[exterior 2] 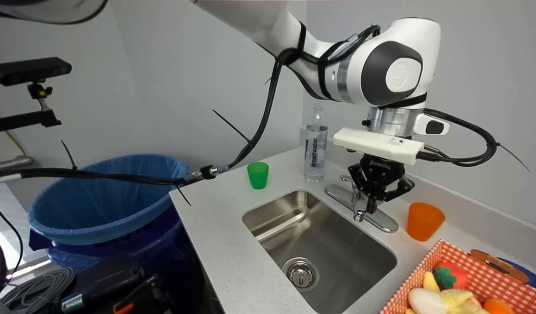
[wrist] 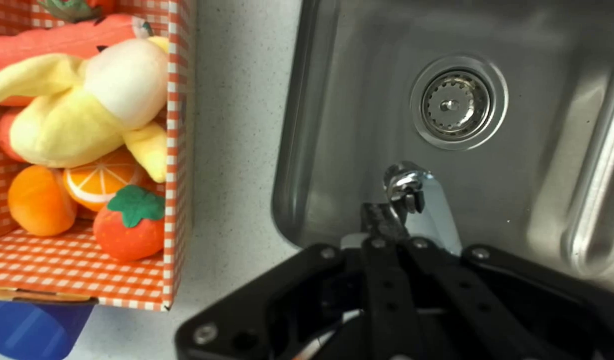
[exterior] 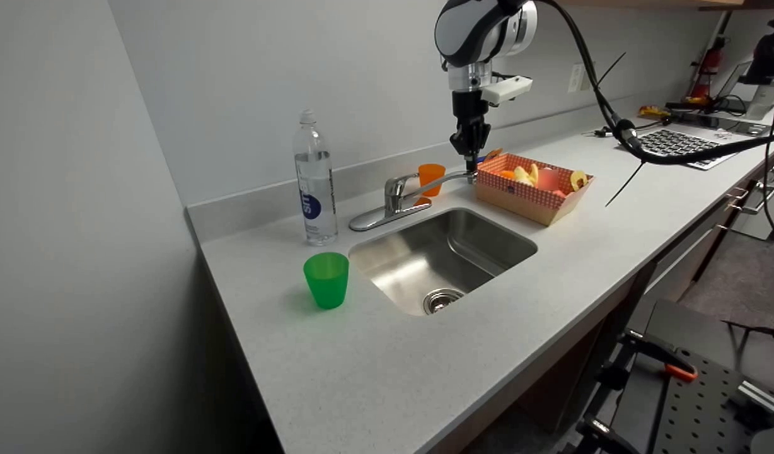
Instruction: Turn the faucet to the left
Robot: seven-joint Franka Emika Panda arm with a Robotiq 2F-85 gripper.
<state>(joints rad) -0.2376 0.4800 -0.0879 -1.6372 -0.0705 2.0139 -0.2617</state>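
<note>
The chrome faucet [exterior: 396, 197] stands behind the sink, beside the clear bottle. In an exterior view its long spout [exterior: 447, 180] reaches toward the fruit box; its end also shows in another exterior view [exterior 2: 359, 215]. In the wrist view the spout end [wrist: 406, 179] hangs over the sink. My gripper [exterior 2: 372, 206] points down with its fingers together, right at the spout end. In the wrist view the gripper's tip [wrist: 379, 218] is just left of the spout; whether they touch cannot be told. The arm partly hides the faucet body in an exterior view.
A steel sink [exterior: 525, 244] is set in the counter. A clear bottle [exterior: 316, 189], a green cup [exterior: 327, 280] and an orange cup [exterior 2: 425, 221] stand around it. A checkered box [exterior: 507, 195] of toy fruit is beside the sink. A wall runs behind.
</note>
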